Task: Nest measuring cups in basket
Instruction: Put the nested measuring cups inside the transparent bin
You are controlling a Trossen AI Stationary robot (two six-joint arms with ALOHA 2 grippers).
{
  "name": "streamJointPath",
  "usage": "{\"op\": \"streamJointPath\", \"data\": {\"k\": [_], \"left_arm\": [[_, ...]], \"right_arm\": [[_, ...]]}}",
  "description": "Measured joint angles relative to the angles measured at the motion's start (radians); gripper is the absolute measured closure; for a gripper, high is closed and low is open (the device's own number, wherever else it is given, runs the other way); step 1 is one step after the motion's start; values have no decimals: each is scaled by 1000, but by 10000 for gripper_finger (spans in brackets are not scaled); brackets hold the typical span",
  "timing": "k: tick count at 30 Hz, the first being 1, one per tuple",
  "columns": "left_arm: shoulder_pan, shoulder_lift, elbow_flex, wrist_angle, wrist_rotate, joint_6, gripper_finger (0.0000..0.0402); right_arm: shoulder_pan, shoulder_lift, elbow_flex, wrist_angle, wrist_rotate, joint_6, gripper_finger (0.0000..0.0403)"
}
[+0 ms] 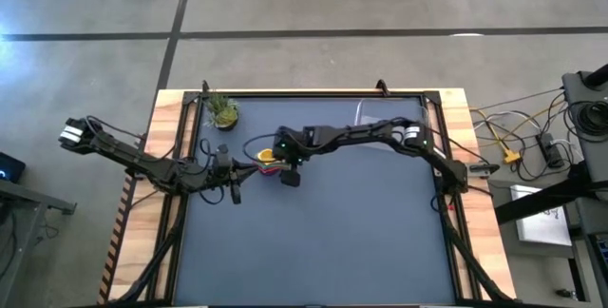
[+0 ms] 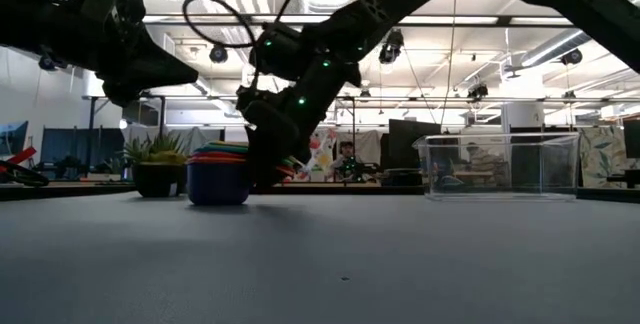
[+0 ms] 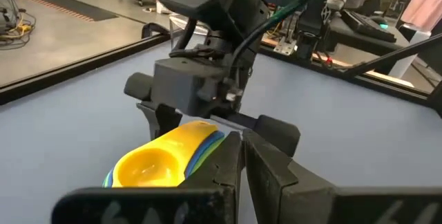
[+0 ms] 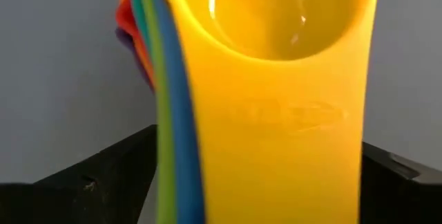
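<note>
The measuring cups [image 2: 219, 171] are already stacked together, their handles lying between the spread fingers of the right pincer [image 1: 288, 167], not yet gripped, while the clear basket [image 2: 500, 166], well apart from that pincer, remains empty and the left pincer [image 1: 233, 182] is pressed together nearby.

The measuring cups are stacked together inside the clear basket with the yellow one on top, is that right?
Not quite. The measuring cups are stacked with the yellow one on top, but they stand on the table mat beside the potted plant, not in the basket. The low view shows the basket standing apart to the side, with no cups in it.
</note>
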Motion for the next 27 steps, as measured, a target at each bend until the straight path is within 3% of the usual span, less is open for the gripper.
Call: {"op": "streamJointPath", "data": {"k": [14,21,27], "left_arm": [[0,1,0,-13,0,-5,397],[0,0,0,-14,0,-32,397],[0,1,0,-14,1,-35,397]], "right_arm": [[-1,39,177,-241,3,-19,133],[3,40,169,-260,9,-28,175],[15,44,155,-262,92,-51,222]]}}
